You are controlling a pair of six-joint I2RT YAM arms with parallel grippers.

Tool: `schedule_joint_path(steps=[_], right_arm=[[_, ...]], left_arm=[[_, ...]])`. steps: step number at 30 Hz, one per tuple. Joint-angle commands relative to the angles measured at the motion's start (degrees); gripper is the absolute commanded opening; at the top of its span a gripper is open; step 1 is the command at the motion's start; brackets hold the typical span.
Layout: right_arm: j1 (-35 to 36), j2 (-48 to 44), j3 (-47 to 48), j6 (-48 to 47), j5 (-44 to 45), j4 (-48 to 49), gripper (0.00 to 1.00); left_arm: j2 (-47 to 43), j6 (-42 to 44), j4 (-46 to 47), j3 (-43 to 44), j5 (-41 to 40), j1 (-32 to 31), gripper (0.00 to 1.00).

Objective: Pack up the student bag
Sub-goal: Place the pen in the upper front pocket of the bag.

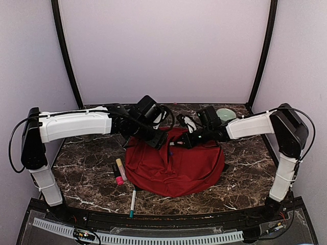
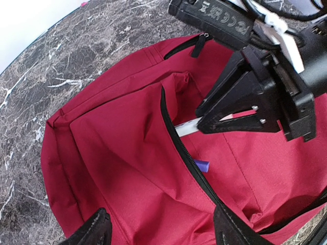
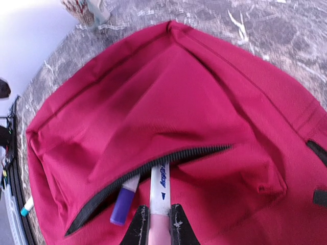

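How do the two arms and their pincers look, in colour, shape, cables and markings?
The left arm and the right arm have white boxy shells and black joints; thin black cables loop along them, held by white ties. The left pincer and the right pincer have black, pointed fingers. White printed marks show on the right pincer's housing.

The left arm point(image 1: 76, 126) and right arm point(image 1: 250, 126) have white shells, black joints, looping black cables and white zip ties. The black right claw point(image 2: 201, 120) has triangular, screw-studded fingers point(image 2: 236, 122).
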Motion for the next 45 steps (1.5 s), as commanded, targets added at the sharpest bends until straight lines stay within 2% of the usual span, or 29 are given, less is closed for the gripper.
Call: schedule_joint_path(steps=[1,6,13,26,34,38,43,45], right_arm=[[-0.12,2.8,-1.5,5.81,-3.24,16.08,0.0],[-0.12,1.96,-2.97,9.22,-7.85,25.08,0.0],[-0.16,-5.0,-7.01,9.36,-7.74,33.32,0.0],[-0.1,4.1,-6.52,14.53,-5.2,34.61,0.0],[0.36,8.94,-2.94,13.71,-4.87,30.44,0.16],[0.95,9.58,0.78,12.0,-7.44,25.79,0.38],[0.76,2.54,-1.08,10.12,-6.85,21.42,0.53],[0.76,-0.77,-2.86,9.49,-5.9,19.36,0.55]], left_arm=[[-0.54,-1.75,-1.99,1.73,0.61,0.42,0.7],[-1.75,-2.71,-2.51,0.81,1.16,0.42,0.69],[-3.84,-2.57,-1.14,-1.77,0.18,0.42,0.69],[-3.91,-0.92,-0.95,-1.74,2.38,0.51,0.69],[-4.89,-0.7,-1.15,-2.16,3.17,0.51,0.68],[-5.18,-0.45,-1.53,-2.18,3.42,0.51,0.68],[-5.45,-1.3,-3.23,-2.08,2.16,0.51,0.69],[-5.48,-1.63,-3.62,-2.27,1.97,0.51,0.69]])
